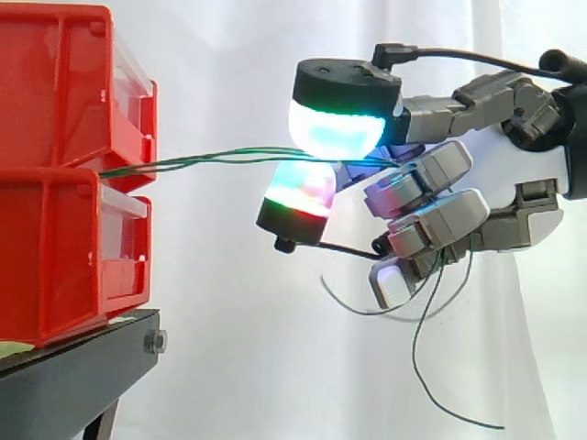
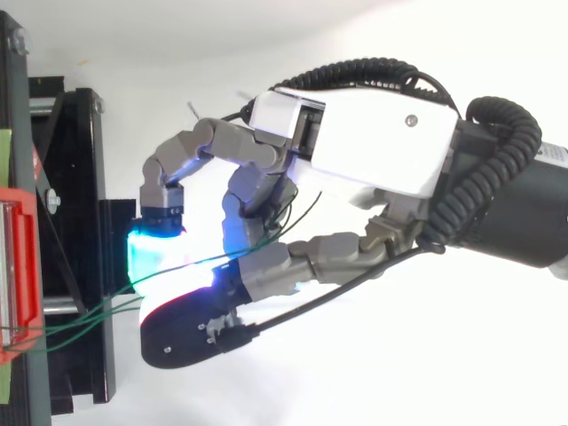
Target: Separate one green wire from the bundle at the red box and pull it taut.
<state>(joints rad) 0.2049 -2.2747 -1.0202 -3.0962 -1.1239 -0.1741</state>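
Observation:
Thin green wires (image 1: 215, 159) run in a bundle from between the two stacked red boxes (image 1: 64, 174) rightward to my hand (image 1: 514, 174). In the side view a glowing upper fingertip (image 1: 335, 124) and a lower fingertip (image 1: 298, 194) pinch the wires between them. Loose wire ends (image 1: 431, 321) hang down below the curled fingers. From above, the green wires (image 2: 80, 319) leave the red box (image 2: 18, 266) and pass between the glowing pads of my hand (image 2: 373, 151). I cannot tell how many wires are in the pinch.
The red boxes stand on a black stand (image 1: 83, 367) at the left, with a white curtain (image 1: 275, 348) behind. In the top view the black stand frame (image 2: 75, 222) lies just left of my fingertips.

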